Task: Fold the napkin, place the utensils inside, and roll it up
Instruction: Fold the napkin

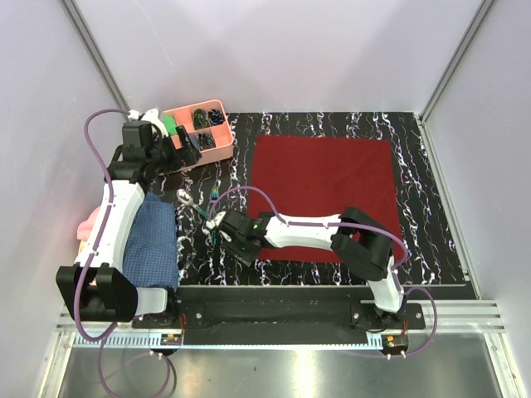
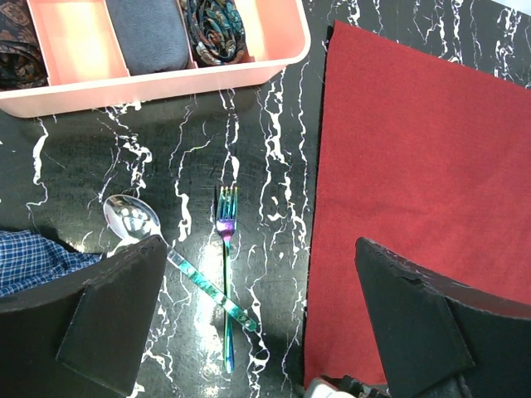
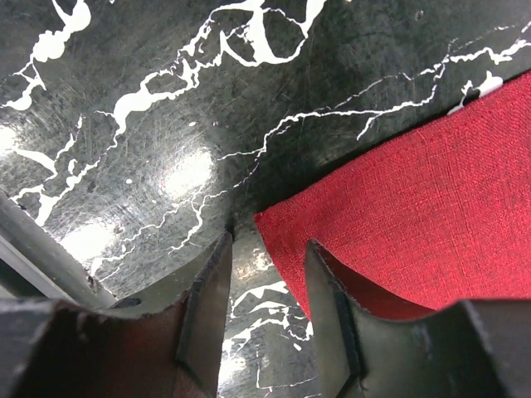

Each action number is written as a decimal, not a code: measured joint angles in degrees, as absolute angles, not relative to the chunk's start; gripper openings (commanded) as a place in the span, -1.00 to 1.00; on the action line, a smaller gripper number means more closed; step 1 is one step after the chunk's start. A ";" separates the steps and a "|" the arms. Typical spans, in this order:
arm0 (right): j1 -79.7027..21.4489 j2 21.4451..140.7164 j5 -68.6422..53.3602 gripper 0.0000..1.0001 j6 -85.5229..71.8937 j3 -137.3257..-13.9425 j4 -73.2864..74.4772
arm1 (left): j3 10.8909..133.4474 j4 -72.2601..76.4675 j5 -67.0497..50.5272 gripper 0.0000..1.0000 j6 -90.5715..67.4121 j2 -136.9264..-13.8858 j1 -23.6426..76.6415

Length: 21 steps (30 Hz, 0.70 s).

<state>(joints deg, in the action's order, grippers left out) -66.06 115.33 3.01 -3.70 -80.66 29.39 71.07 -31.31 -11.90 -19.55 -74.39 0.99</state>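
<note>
The napkin (image 1: 323, 195) lies flat across the right half of the counter (image 1: 332, 124), open to approach from above. In the bare strip to its left, the fork (image 2: 226, 274) and spoon (image 2: 133, 220) lie crossed. A pink tray (image 2: 166, 83) blocks the back left and a blue checked cloth (image 1: 153, 240) the near left. The right end effector (image 3: 265, 249) sits low at the napkin's near-left corner.

We read the napkin (image 2: 415, 166) as matt, coarse-woven cloth. Fork (image 2: 226, 249) and spoon (image 2: 131, 217): polished metal, iridescent teal-purple sheen. Table (image 3: 149, 99): glossy black marble-look top, finely scratched. Tray (image 2: 166, 83): smooth pink plastic.
</note>
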 measured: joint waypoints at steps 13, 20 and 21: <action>-66.22 117.73 2.94 -0.49 -1.37 -83.31 29.15 | 71.07 -31.09 -13.43 0.97 -19.99 -74.39 0.51; -66.24 117.93 3.51 -1.00 -1.17 -83.35 28.32 | 70.85 -30.72 -13.65 0.97 -19.99 -74.41 0.40; -66.24 117.93 3.62 -1.00 -1.37 -83.35 28.34 | 70.83 -30.65 -13.72 0.97 -19.99 -74.41 0.40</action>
<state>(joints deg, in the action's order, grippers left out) -66.24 117.93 3.62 -1.37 -83.35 28.34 70.83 -30.65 -13.72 -19.99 -74.41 0.40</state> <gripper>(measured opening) 0.020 0.987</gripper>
